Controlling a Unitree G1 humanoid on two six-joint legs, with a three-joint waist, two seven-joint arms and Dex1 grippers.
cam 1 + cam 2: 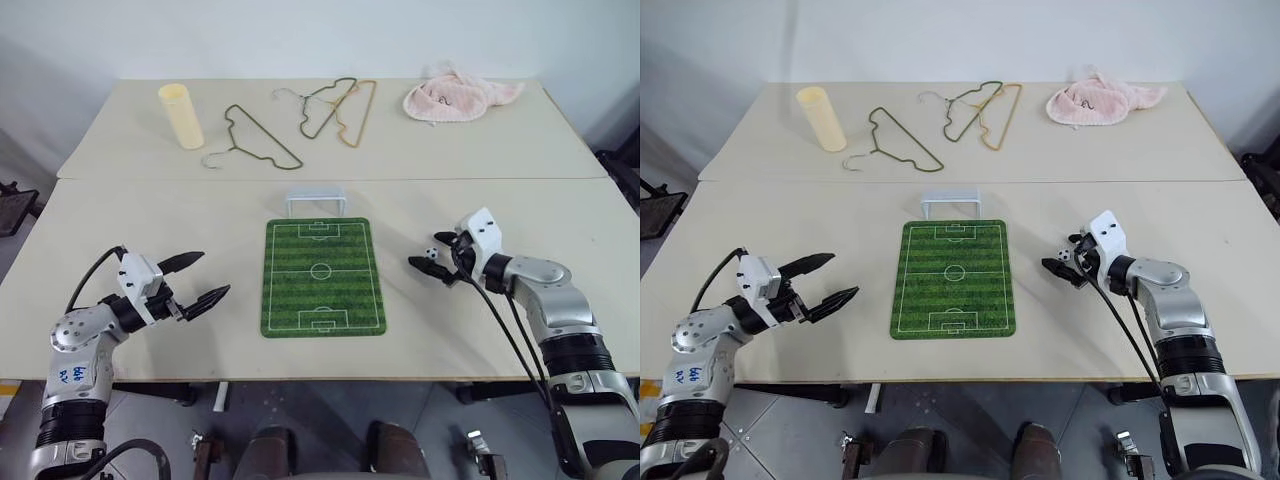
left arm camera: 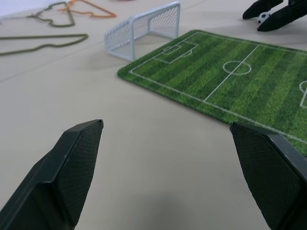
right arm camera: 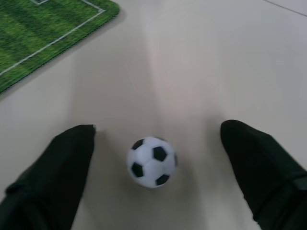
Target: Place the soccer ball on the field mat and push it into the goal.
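The soccer ball (image 3: 152, 161) lies on the bare tabletop between the two black fingers of the right gripper (image 1: 432, 256), off the right edge of the field mat (image 1: 322, 277). The right wrist view makes clear that the fingers stand wide on either side of the ball with table showing in both gaps, so nothing is clamped; from the head views the ball is just a speck (image 1: 1067, 255) at the fingertips. That wrist view also catches a rounded corner of the mat nearby.

The left gripper (image 1: 193, 280) hovers over the table (image 1: 150, 215) left of the mat, its fingers spread wide and holding nothing. Its wrist view looks across the mat's white pitch lines to the goal (image 2: 144, 29), which stands just off the mat's far end, netting visible, and to the right gripper with the ball beyond the mat.

The head views take in the far table: a pale yellow cylinder (image 1: 181, 115), wire clothes hangers (image 1: 300, 118) and a crumpled pink cloth (image 1: 458, 97).
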